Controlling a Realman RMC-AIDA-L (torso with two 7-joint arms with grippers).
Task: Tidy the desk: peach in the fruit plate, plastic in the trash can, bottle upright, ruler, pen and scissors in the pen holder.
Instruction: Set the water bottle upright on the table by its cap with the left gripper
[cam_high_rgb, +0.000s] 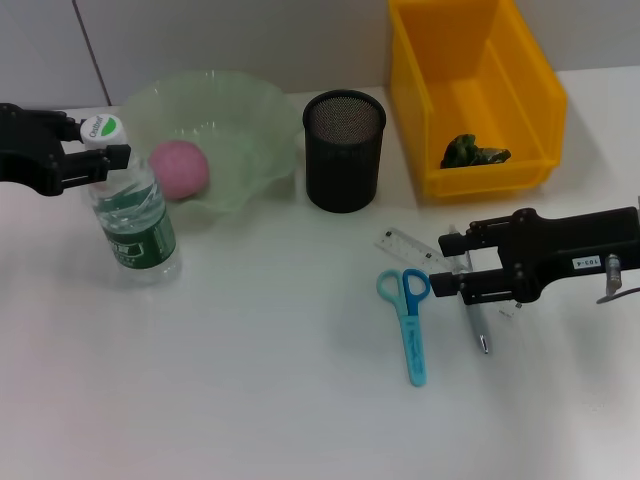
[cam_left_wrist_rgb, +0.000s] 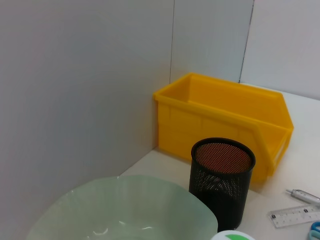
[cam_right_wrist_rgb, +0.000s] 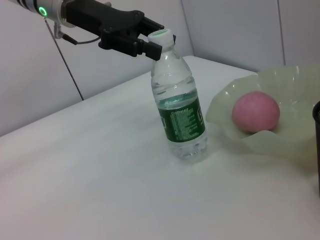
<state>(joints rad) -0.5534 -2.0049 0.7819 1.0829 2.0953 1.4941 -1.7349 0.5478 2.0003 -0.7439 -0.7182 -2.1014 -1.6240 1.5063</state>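
At the frame's left, the left gripper (cam_high_rgb: 100, 152) has its fingers round the cap of the upright bottle (cam_high_rgb: 135, 220); a careless release could topple it. The right gripper (cam_high_rgb: 448, 265), fingers wide, hovers above the ruler (cam_high_rgb: 408, 243) and pen (cam_high_rgb: 478, 330) at the right.

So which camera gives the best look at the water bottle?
The right wrist view: the bottle stands upright in full, cap to base, with the left fingers at its cap. The head view shows it whole too, but from above. The left wrist view catches only the cap's edge.
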